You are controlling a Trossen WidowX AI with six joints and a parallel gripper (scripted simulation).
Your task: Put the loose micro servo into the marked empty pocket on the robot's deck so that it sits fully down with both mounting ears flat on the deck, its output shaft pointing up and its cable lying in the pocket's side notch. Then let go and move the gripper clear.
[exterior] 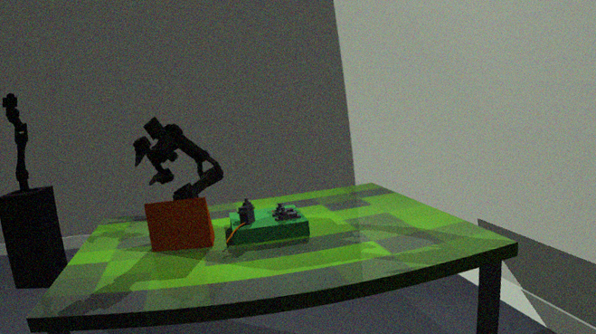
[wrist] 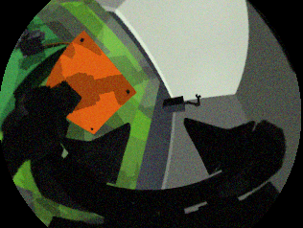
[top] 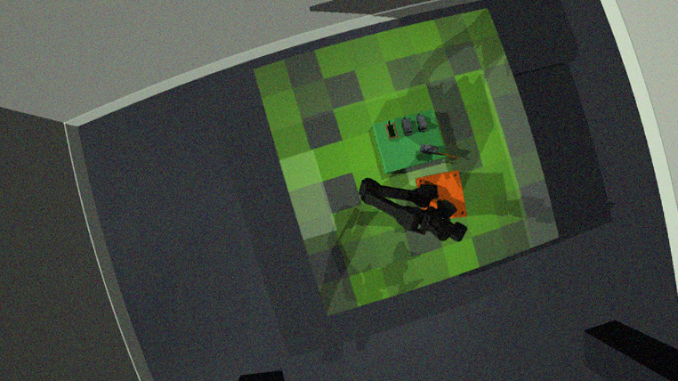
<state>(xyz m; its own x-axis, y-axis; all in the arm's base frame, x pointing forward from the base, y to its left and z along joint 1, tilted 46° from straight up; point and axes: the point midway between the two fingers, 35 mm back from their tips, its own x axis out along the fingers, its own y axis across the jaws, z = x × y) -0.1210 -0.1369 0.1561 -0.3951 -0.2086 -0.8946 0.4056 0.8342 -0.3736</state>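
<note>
The loose micro servo (top: 428, 149) (exterior: 246, 213) (wrist: 33, 44) stands on the green deck (top: 398, 159) (exterior: 273, 233) (wrist: 10, 72), with its shaft end apparently up. Its orange cable (top: 447, 155) (exterior: 236, 232) runs out over the deck's edge. The marked empty pocket (top: 391, 130), dark with an orange outline, is at the deck's far-left corner in the top view, beside two seated servos (top: 405, 126) (top: 421, 121). My gripper (top: 453, 219) (exterior: 144, 169) (wrist: 157, 123) is open and empty, held high and away from the deck. The pocket's notch is too small to make out.
The orange block (top: 454, 182) (exterior: 178, 225) (wrist: 98, 67) under the arm's base stands close beside the deck. Both are on the green patchwork table (top: 303, 170) (exterior: 315, 258). A dark pedestal (exterior: 32, 237) (wrist: 174, 103) with another arm stands away from the table.
</note>
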